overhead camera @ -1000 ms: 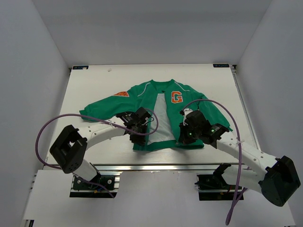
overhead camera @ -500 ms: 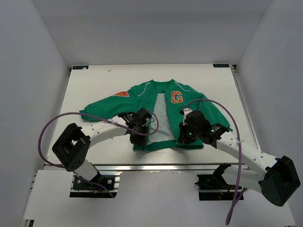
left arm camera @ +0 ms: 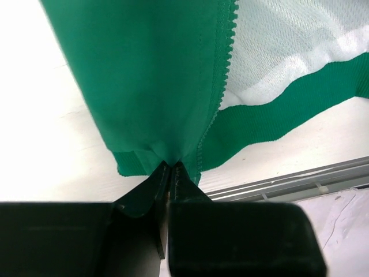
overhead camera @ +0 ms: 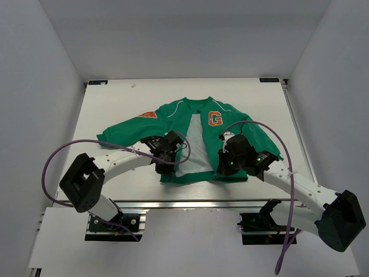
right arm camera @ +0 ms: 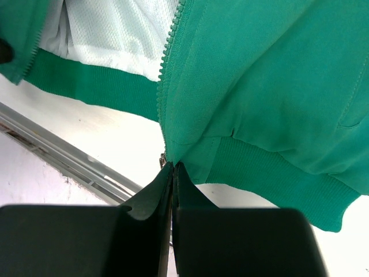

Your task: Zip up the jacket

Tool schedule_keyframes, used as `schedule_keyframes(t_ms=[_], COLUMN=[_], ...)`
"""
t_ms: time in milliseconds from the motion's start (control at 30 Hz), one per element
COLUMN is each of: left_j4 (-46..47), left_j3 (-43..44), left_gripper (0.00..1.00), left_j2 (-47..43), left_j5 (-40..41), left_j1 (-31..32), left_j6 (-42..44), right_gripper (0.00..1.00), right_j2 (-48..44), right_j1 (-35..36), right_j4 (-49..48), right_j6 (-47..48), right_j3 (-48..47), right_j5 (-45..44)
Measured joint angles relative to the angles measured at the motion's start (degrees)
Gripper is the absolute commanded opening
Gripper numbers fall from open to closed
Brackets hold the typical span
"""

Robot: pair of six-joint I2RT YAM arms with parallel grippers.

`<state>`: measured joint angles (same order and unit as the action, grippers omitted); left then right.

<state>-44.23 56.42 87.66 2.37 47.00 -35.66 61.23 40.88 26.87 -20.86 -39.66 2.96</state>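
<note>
Top view: the jacket (overhead camera: 195,138) lies flat on the white surface (overhead camera: 115,104), roughly midway between the left and right edges, collar toward the far edge and hem toward the near edge. The front is unzipped; the two green panels lie apart and expose the pale mesh lining (left arm camera: 288,40) between them. An orange letter G (overhead camera: 215,119) marks the panel nearer the right edge, and an orange triangular patch (overhead camera: 148,115) sits on the sleeve stretched toward the left edge.

Left wrist view: the left claw (left arm camera: 170,168) is pinched closed on the hem of the panel nearer the left edge, just beside the lower end of its zipper teeth (left arm camera: 222,75). The fabric puckers into the fingertips.

Right wrist view: the right claw (right arm camera: 173,167) is closed on the bottom corner of the opposite panel, at the foot of its zipper tape (right arm camera: 167,63) and beside the ribbed hem band (right arm camera: 271,173).

Both claws sit near the near edge of the surface, each on its own side of the open front. A purple cable (overhead camera: 63,153) loops beside each arm.
</note>
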Motion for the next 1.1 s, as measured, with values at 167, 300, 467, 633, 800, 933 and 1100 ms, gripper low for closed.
schedule_keyframes(t_ms=[167,300,467,633,800,933,1100], left_j4=[-2.3,-3.3,-3.5,0.8,8.8,18.9,28.6], left_j3=[0.9,1.0,1.0,0.1,-1.0,-3.5,-7.6], left_gripper=[0.17,0.15,0.00,0.00,0.00,0.00,0.00], left_j2=[-2.7,-4.7,-5.2,-8.0,-14.9,-20.3,-24.3], left_j5=[2.4,4.1,4.3,1.2,-0.2,0.3,2.4], left_j1=[0.0,0.0,0.0,0.0,0.0,0.0,0.0], left_j6=[-0.4,-0.5,-1.0,-0.8,-2.1,-4.2,-6.0], right_gripper=[0.00,0.00,0.00,0.00,0.00,0.00,0.00], right_j2=[0.1,0.9,1.0,-0.6,-1.8,-1.9,-2.9], right_j1=[0.0,0.0,0.0,-0.1,-0.1,-0.2,-0.2], right_j4=[0.0,0.0,-0.5,-7.0,-20.7,-32.1,-45.6], right_j6=[-0.1,-0.1,-0.1,-0.9,-3.9,-7.4,-11.1], right_j3=[0.0,0.0,0.1,2.1,6.3,9.2,12.3], right_j5=[-0.9,-1.5,-1.1,2.8,8.4,11.2,12.4])
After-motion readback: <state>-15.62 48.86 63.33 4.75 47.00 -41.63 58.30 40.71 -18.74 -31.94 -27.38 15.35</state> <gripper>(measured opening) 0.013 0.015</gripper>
